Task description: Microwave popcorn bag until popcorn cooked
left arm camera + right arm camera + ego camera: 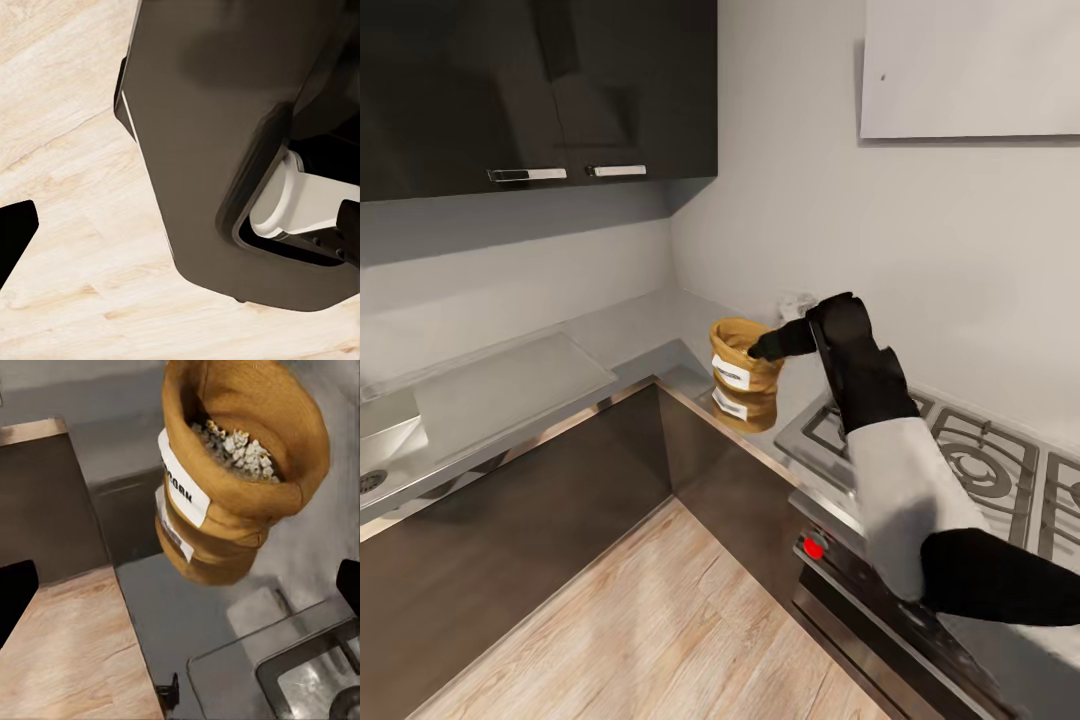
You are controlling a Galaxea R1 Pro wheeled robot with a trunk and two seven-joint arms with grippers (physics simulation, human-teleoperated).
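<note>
We are at the pickup: our right end effector reaches the bag on the surface, fingers spread, unclenched; next, close on its rim.

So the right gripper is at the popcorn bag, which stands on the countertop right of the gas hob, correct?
Not quite: the head view shows the popcorn bag on the countertop left of the gas hob, near the corner. The right gripper is at its rim.
</note>
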